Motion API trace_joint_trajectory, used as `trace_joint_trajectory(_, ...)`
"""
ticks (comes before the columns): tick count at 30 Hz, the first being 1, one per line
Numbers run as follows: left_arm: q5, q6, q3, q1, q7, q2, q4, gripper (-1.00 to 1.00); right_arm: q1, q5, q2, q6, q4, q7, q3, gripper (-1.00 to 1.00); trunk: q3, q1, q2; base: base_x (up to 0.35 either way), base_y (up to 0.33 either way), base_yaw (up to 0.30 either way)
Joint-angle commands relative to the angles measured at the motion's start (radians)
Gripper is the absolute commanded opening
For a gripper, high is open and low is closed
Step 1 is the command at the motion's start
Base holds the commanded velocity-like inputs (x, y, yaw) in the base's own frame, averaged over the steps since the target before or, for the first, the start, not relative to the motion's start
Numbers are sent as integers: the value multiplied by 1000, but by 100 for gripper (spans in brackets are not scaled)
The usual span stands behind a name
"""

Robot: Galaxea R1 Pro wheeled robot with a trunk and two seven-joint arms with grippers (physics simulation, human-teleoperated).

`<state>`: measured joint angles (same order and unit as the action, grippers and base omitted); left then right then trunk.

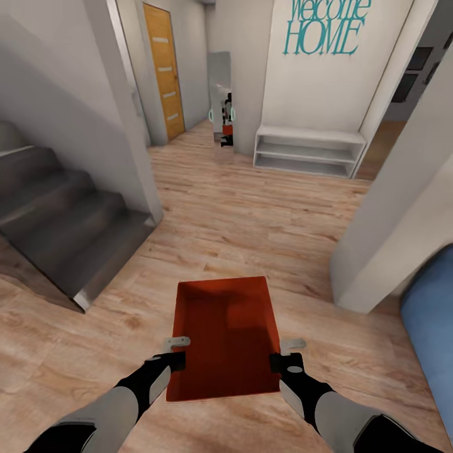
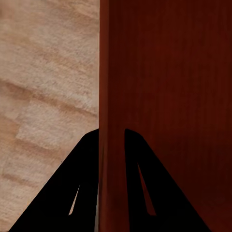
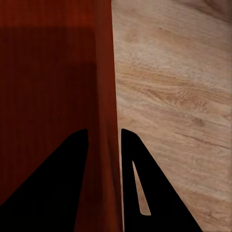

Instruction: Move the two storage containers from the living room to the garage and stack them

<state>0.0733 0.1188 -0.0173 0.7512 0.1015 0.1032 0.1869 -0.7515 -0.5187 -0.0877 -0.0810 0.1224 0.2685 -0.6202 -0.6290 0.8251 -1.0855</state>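
The robot is carrying one storage container [image 1: 226, 336] across the wood floor [image 1: 251, 214], and next it likely needs to drive on and find the garage. The left gripper [image 1: 178, 352] and right gripper [image 1: 284, 353] each pinch a side wall between their jaws. The bin's long side points straight ahead, open top up.

Wall lettering [image 1: 324, 26] top cropped, blue sofa [image 1: 433, 327] cut off

Container [image 1: 223, 336] between both end effectors (stairs [image 1: 63, 220] left, shelf [image 1: 308, 151] ahead).
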Motion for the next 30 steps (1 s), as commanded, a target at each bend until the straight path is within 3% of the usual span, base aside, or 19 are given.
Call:
trace_joint_trajectory(1, -4, 7, 26, -1, 11, -11, 0, -100, -2, 2, 3, -8, 0, 6, 45, -100, -1, 1, 0, 323, 0, 0)
trace_joint_trajectory(30, -4, 7, 27, -1, 11, -11, 0, -100, -2, 2, 3, -8, 0, 6, 45, -100, -1, 1, 0, 323, 0, 0)
